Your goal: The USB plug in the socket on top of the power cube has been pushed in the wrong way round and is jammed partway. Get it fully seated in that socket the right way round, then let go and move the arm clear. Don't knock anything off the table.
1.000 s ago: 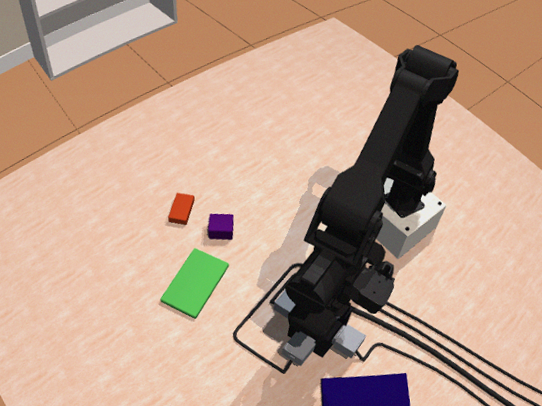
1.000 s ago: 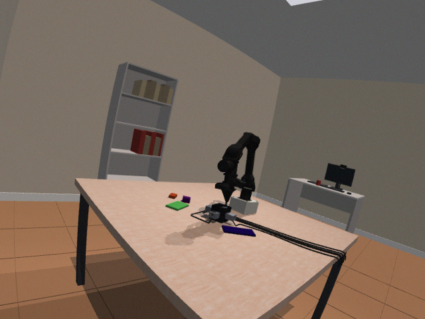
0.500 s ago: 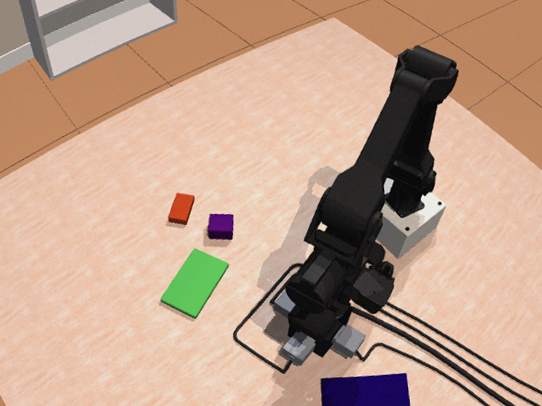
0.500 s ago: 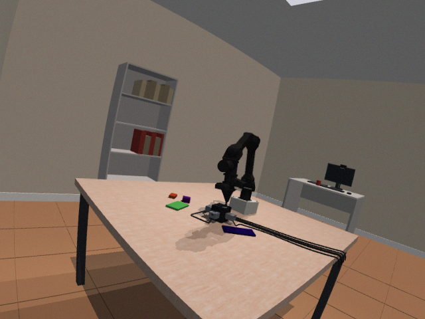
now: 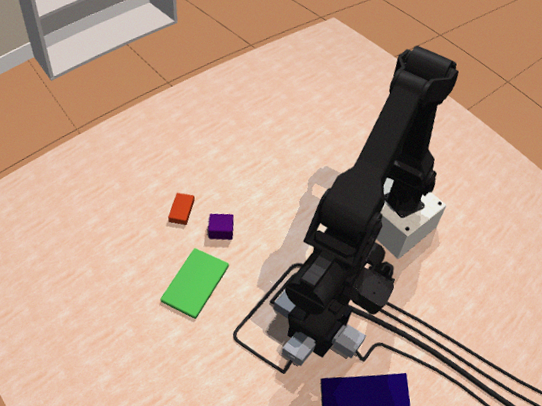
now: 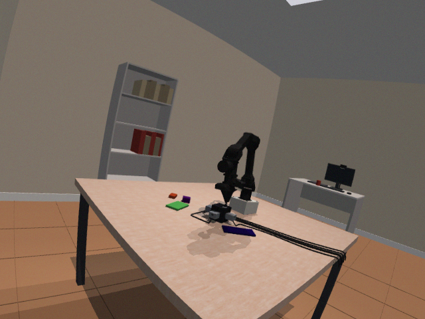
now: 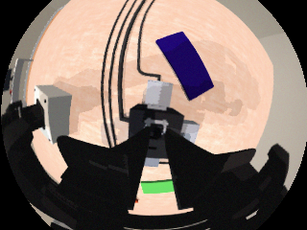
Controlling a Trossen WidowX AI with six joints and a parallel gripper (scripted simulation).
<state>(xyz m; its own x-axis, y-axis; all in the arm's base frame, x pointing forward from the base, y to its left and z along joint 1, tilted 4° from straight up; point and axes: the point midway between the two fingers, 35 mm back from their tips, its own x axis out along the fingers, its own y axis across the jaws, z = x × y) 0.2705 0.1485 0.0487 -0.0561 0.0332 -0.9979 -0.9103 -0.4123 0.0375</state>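
The black power cube (image 5: 322,343) (image 6: 220,214) (image 7: 139,115) stands on the table, with grey plugs in its sides. My gripper (image 6: 226,205) (image 7: 157,130) points down at the cube's top face; its fingers stand slightly open, with a narrow gap between the tips. A small dark shape, apparently the USB plug (image 7: 155,130), lies between the tips at the top socket, inside a light grey outline. The fingers do not look clamped on it. How deep it sits and which way round it is cannot be told. In the top view the arm hides the socket and fingertips.
Black cables (image 5: 425,338) (image 6: 285,235) run from the cube over the table edge. A dark blue slab (image 5: 365,395) (image 7: 186,64) lies near the cube. A green slab (image 5: 194,282), purple block (image 5: 221,225) and red block (image 5: 181,208) lie across from the arm's white base (image 5: 406,235).
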